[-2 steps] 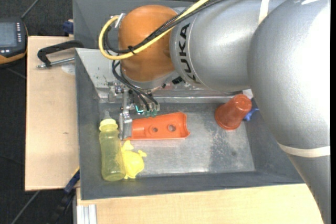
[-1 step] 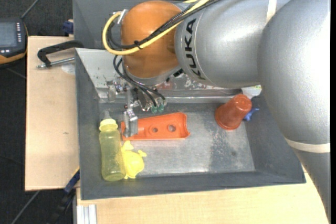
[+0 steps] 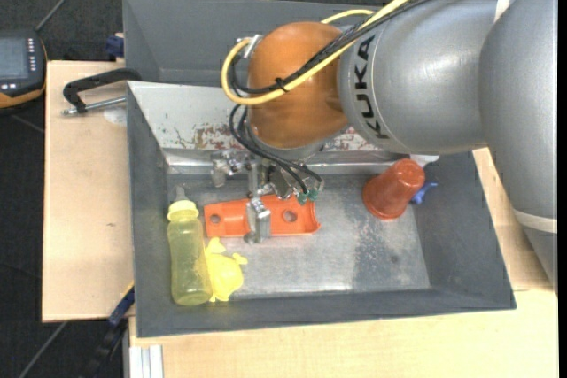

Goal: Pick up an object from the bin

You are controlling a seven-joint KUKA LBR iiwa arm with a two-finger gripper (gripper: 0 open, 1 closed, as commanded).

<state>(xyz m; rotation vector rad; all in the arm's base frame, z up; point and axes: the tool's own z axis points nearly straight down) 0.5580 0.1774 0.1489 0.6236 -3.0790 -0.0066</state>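
One flat orange block (image 3: 229,220), rectangular with holes through it, lies on the floor of the bin (image 3: 372,257), left of centre, its long side running across the view. My hand (image 3: 257,224) stands over the block's middle, low enough to cover part of it. Whether the hand is open or closed I cannot tell, so I claim no grip.

Judgement: the step in hand is the descent onto this block. To do it well I should take it across the short width, not the length, stay square to the floor, and close only once seated low on both edges, since a thin flat piece may slip out.

Adjacent items: a yellow bottle (image 3: 186,254) lies just left of the block and a small yellow thing (image 3: 227,272) near its lower left corner, both close enough to be nudged. An orange-red cup (image 3: 392,189) lies well apart to the right.
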